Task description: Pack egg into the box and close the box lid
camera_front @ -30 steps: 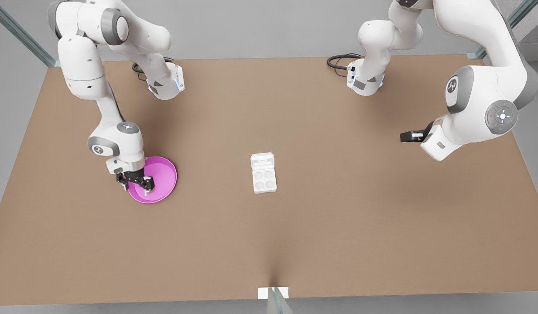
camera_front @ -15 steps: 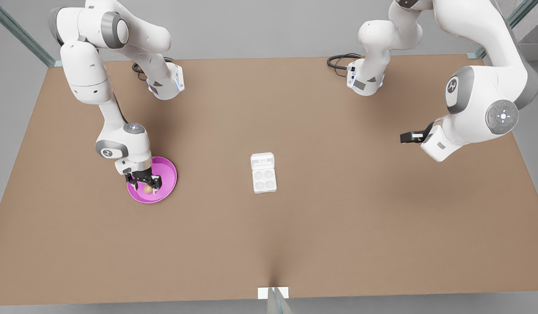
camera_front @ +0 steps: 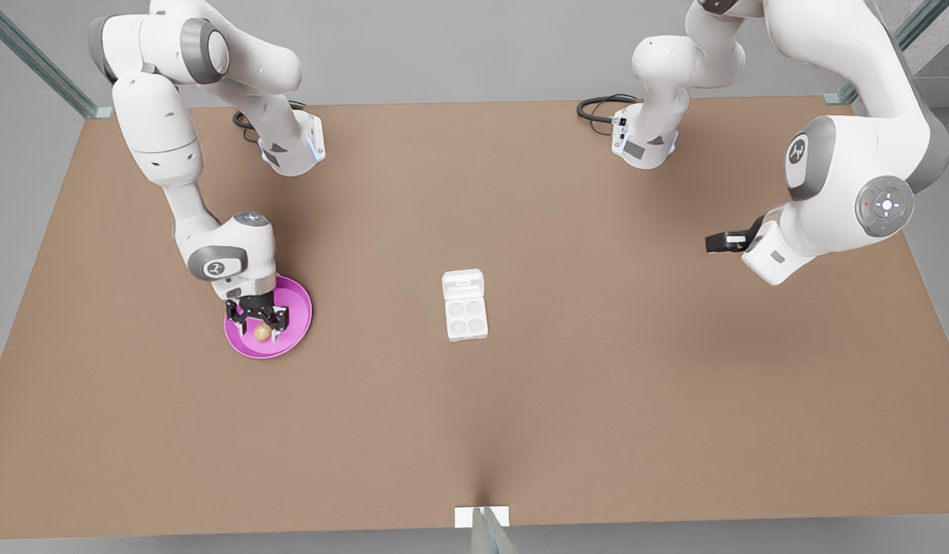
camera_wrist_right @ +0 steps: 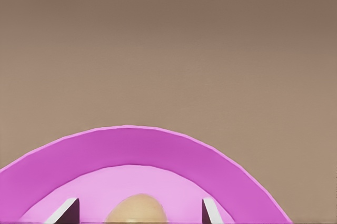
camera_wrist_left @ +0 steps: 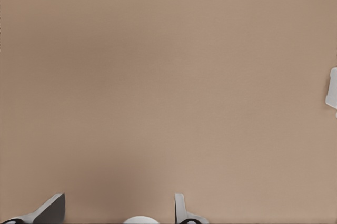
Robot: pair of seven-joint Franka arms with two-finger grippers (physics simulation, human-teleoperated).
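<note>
The tan egg [camera_front: 262, 332] lies in a pink plate [camera_front: 297, 308] on the front view's left. My right gripper [camera_front: 260, 322] hangs just over it, open, one finger on each side of the egg [camera_wrist_right: 137, 211] and not touching it. The white box [camera_front: 466, 317] sits mid-table with its four cups bare, and the box lid [camera_front: 463, 284] lies flat open behind them. My left gripper [camera_front: 716, 242] waits open above the table on the front view's right, its fingertips [camera_wrist_left: 51, 209] wide apart; an edge of the box [camera_wrist_left: 331, 87] shows in the left wrist view.
Bare brown table [camera_front: 597, 400] lies all around the box and between the plate and the box. Both arm bases [camera_front: 293, 150] stand at the far edge with black cables beside them.
My right gripper has shifted toward the front view's right over the plate and turned, so the egg now shows between its fingers. The left arm has not moved.
</note>
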